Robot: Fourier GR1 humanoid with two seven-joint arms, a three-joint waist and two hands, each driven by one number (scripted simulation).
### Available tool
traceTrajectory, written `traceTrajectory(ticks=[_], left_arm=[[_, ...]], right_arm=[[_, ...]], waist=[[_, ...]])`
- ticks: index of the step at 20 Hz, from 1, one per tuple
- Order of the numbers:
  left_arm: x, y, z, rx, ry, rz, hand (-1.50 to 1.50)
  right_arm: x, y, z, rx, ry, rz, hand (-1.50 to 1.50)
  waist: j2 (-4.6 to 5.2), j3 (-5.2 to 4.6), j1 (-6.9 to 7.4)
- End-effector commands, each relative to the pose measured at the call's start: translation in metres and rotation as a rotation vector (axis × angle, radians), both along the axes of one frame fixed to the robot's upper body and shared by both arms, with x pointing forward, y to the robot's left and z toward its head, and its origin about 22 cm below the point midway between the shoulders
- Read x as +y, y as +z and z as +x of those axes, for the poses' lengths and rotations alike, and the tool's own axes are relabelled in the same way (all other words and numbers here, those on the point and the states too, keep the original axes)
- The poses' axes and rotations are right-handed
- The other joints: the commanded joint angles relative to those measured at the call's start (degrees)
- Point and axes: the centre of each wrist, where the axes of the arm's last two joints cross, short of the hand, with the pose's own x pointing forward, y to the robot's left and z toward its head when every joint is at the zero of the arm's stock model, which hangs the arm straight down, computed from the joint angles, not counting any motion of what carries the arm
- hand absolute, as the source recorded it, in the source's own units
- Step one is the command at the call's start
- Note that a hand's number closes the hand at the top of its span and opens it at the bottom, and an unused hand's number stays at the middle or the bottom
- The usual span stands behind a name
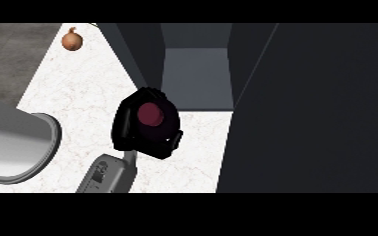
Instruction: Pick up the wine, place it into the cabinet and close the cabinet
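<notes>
The wine bottle (150,113) shows from above as a dark red round top, held upright over the white counter (81,95). My left hand (151,142) is shut on it, black fingers curled round its body and hiding most of it. The grey forearm comes in from the lower left. Bottle and hand are just in front of the open cabinet (198,80), at the left side of its opening, whose grey floor shows beyond them. The cabinet's dark door (310,110) stands open and fills the right of the view. My right hand does not show.
An onion (71,40) lies on the counter at the far left back. A rounded grey metal object stands on the counter at the left edge. The cabinet's left wall (140,55) rises just behind the hand.
</notes>
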Motion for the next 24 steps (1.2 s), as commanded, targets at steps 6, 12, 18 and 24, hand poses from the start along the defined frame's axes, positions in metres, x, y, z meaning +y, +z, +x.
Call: traceTrajectory(ticks=[6,12,18,24], left_arm=[[-0.057,0.079,0.001,0.045,0.010,-0.012,1.50],[-0.062,0.127,0.031,0.094,0.050,-0.019,1.50],[-0.067,0.123,0.053,0.046,0.126,0.026,1.50],[-0.072,0.106,0.067,-0.003,0.160,0.130,1.50]], right_arm=[[-0.002,0.001,-0.026,0.022,0.074,0.007,-1.50],[-0.014,-0.002,-0.031,0.008,0.076,-0.013,-1.50],[-0.008,0.012,-0.018,-0.007,0.077,-0.002,-1.50],[-0.008,0.002,-0.019,0.005,0.091,0.010,-1.50]], waist=[[0.12,-0.06,-0.81],[0.24,-0.02,-0.96],[0.29,-0.07,-0.78],[0.39,-0.06,-0.90]])
